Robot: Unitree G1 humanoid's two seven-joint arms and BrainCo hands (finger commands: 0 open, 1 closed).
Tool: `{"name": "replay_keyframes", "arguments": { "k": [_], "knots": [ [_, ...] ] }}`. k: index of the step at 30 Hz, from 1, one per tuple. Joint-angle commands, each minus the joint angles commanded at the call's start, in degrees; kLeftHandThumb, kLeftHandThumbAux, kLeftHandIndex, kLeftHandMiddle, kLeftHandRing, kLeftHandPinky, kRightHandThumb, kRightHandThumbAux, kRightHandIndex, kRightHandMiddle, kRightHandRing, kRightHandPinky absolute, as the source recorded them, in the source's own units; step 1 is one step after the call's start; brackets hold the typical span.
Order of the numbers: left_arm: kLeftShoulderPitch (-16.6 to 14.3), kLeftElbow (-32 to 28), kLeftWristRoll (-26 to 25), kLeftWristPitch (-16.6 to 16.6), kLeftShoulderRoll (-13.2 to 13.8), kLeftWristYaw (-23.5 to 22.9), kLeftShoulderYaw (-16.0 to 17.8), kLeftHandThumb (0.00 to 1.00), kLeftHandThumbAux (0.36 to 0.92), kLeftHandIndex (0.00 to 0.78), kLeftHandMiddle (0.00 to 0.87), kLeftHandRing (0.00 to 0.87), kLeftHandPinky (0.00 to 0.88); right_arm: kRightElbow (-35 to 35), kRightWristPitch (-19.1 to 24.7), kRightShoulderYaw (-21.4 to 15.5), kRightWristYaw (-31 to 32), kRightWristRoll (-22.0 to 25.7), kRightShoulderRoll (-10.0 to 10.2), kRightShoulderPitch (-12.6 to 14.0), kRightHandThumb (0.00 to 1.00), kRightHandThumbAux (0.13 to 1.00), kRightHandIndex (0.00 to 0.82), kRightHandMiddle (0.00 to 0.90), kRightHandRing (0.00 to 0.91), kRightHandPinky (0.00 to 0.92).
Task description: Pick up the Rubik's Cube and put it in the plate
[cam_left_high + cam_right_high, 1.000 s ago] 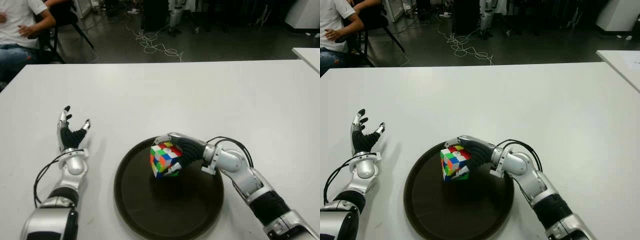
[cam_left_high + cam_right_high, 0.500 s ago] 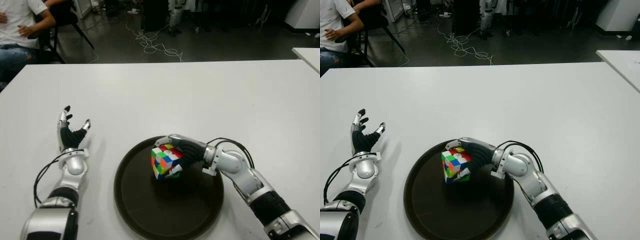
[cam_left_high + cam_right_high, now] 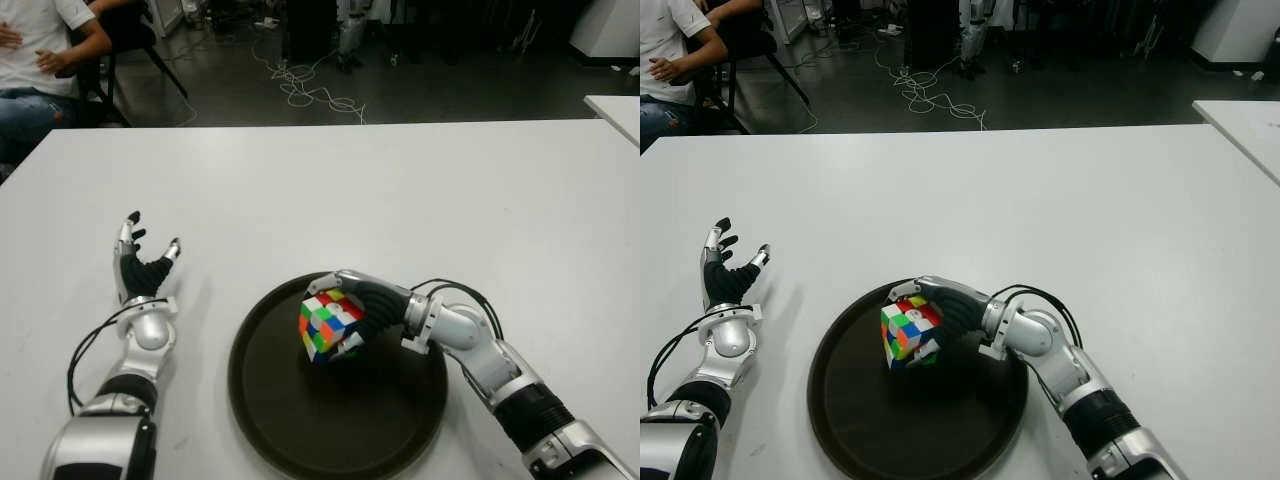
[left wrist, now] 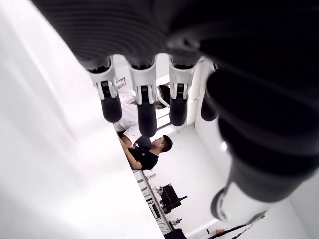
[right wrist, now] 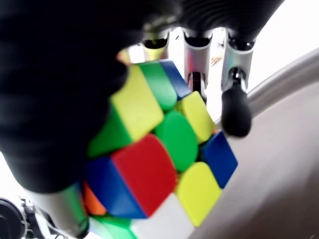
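While my right hand [image 3: 362,305] grips the Rubik's Cube [image 3: 328,326] tilted over the plate [image 3: 300,420], I only need to lower and release.

Silver-and-black humanoid arms with multi-fingered hands

The left hand [image 3: 143,272] and right hand [image 3: 368,303] have ribbed black palms, silver fingers [image 4: 144,102] with black tips, rounded silver wrist joints, looping black cables and black forearm sleeves.

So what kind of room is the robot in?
Probably a robot lab or workshop. Loose cables snake over the dark floor behind the white table, a person sits on a chair nearby, and what may be another robot's legs stand at the back.
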Motion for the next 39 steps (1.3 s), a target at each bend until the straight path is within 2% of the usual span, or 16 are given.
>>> {"name": "replay_keyframes", "arguments": {
  "k": [2, 5, 6, 8, 11, 14, 20, 29, 39],
  "knots": [
    [0.0, 0.0, 0.0, 0.01, 0.01, -0.04, -0.01, 0.0, 0.777, 0.114, 0.138, 0.142, 0.122, -0.19, 0.25, -0.22, 0.7, 0.98, 0.15, 0.12, 0.0, 0.657, 0.103, 0.246, 0.42, 0.518],
    [0.0, -0.02, -0.09, -0.02, -0.03, -0.19, 0.03, 0.0, 0.784, 0.115, 0.14, 0.142, 0.123, -0.07, 0.96, -0.45, 1.73, 2.08, 0.28, 0.14, 0.0, 0.617, 0.06, 0.206, 0.423, 0.525],
    [0.01, -0.01, -0.14, -0.02, -0.05, -0.28, 0.06, 0.0, 0.785, 0.116, 0.14, 0.143, 0.125, 0.0, 1.25, -0.49, 2.26, 2.48, 0.25, 0.08, 0.0, 0.611, 0.052, 0.205, 0.454, 0.553],
    [0.03, 0.0, -0.2, -0.02, -0.06, -0.38, 0.08, 0.0, 0.783, 0.114, 0.138, 0.142, 0.124, 0.05, 1.51, -0.55, 2.91, 2.89, 0.22, 0.01, 0.0, 0.602, 0.029, 0.153, 0.427, 0.532],
    [-0.01, 0.14, -0.44, 0.3, -0.04, -0.61, 0.27, 0.0, 0.777, 0.112, 0.13, 0.135, 0.122, -0.2, 1.41, -0.66, 3.75, 2.96, -0.01, -0.26, 0.0, 0.598, 0.021, 0.092, 0.286, 0.45],
    [-0.07, 0.18, -0.59, 0.48, -0.06, -0.71, 0.39, 0.0, 0.772, 0.112, 0.124, 0.134, 0.131, -0.1, 1.33, -1.0, 4.3, 3.75, 0.32, -0.18, 0.0, 0.6, 0.02, 0.061, 0.197, 0.413],
    [-0.01, 0.12, -0.63, -0.04, -0.04, -1.0, 0.4, 0.0, 0.772, 0.111, 0.126, 0.128, 0.111, 1.12, 0.81, -2.08, 5.37, 5.56, 0.96, -0.4, 0.0, 0.613, 0.042, 0.065, 0.117, 0.327],
    [0.11, -0.05, -0.29, -0.7, 0.1, -0.96, 0.09, 0.0, 0.802, 0.126, 0.135, 0.13, 0.107, 1.33, 0.86, -1.9, 5.06, 3.12, 0.23, -1.3, 0.0, 0.634, 0.06, 0.086, 0.102, 0.171],
    [0.08, -0.05, -0.53, -0.63, -0.05, -1.0, 0.32, 0.0, 0.776, 0.112, 0.129, 0.13, 0.127, 0.83, 1.92, -1.72, 4.7, 0.95, -0.33, -1.88, 0.0, 0.64, 0.071, 0.094, 0.097, 0.091]
  ]
}}
